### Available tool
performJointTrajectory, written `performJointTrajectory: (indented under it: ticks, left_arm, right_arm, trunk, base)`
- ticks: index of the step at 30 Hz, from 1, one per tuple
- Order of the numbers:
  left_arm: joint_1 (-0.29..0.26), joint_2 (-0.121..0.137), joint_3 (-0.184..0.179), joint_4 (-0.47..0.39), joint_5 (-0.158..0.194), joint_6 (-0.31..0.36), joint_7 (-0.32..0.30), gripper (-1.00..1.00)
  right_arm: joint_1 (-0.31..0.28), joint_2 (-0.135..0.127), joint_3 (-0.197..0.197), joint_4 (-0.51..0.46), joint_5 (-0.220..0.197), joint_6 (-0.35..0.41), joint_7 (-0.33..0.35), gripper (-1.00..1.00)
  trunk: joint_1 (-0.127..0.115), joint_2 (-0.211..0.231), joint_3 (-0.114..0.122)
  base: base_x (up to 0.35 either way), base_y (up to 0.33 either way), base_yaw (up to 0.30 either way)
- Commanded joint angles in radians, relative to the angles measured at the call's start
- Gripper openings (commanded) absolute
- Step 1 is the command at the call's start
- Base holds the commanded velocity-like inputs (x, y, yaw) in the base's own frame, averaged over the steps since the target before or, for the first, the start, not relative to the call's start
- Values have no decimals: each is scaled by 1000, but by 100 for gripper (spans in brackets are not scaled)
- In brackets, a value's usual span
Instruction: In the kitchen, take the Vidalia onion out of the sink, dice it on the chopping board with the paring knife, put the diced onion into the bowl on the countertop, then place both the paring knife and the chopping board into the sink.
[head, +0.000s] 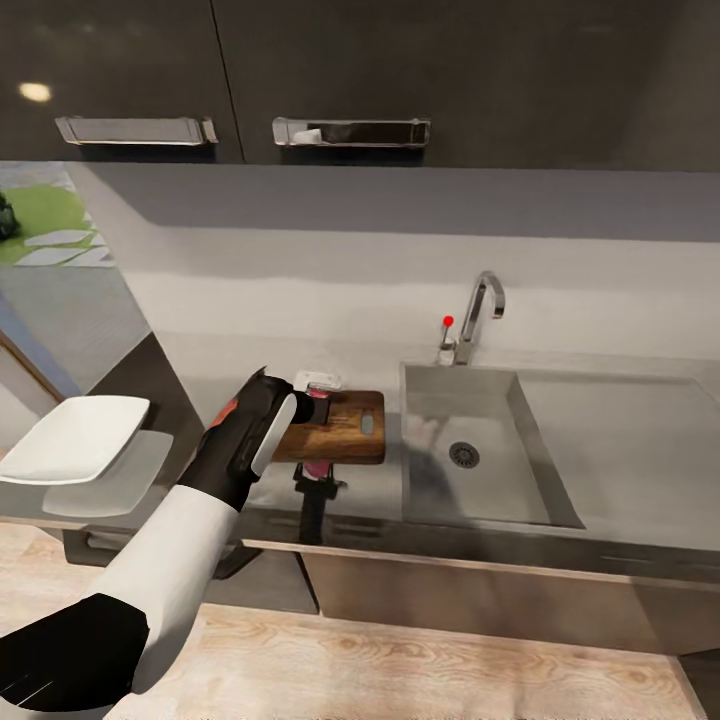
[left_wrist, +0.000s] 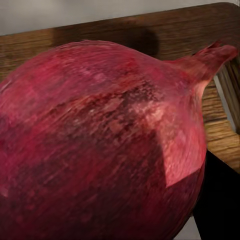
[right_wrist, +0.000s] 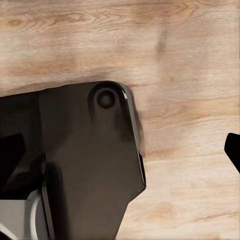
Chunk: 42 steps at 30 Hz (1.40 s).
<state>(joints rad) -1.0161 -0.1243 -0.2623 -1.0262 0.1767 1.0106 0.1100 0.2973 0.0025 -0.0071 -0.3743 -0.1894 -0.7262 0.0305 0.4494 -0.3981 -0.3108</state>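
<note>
My left gripper (head: 312, 402) is clamped on the Vidalia onion (left_wrist: 100, 140) over the chopping board (head: 340, 428), on the grey countertop (head: 350, 350) left of the sink (head: 480, 500). Dark cabinets (head: 400, 60) overhead, wood floor (right_wrist: 175, 50).

left gripper (head: 312, 400) over chopping board (head: 345, 428) — sink (head: 480, 455) beside

Head overlooking countertop (head: 350, 500); wrists close-up

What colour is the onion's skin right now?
Deep pink-red with darker streaks, clearest in the left wrist view: the Vidalia onion over the chopping board.
</note>
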Motion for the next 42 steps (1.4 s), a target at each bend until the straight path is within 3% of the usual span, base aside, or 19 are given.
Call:
performJointTrajectory:
  ticks: [1, 29, 42]
  left_arm:
    - [-1, 0, -2, 0, 10, 3, 10, -100]
    - [-1, -1, -5, 20, 10, 3, 10, -100]
    - [-1, -1, -5, 22, 10, 2, 10, -100]
  right_arm:
    - [1, 0, -1, -2, -5, -1, 3, 100]
    - [1, 1, -1, -3, -4, -1, 5, 100]
    - [1, 1, -1, -3, -5, -1, 3, 100]
  trunk:
    - [1, -2, -3]
    - [1, -2, -7]
    - [1, -2, -25]
  base:
    - [0, 10, 0]
    - [48, 1, 0]
    - [0, 0, 0]
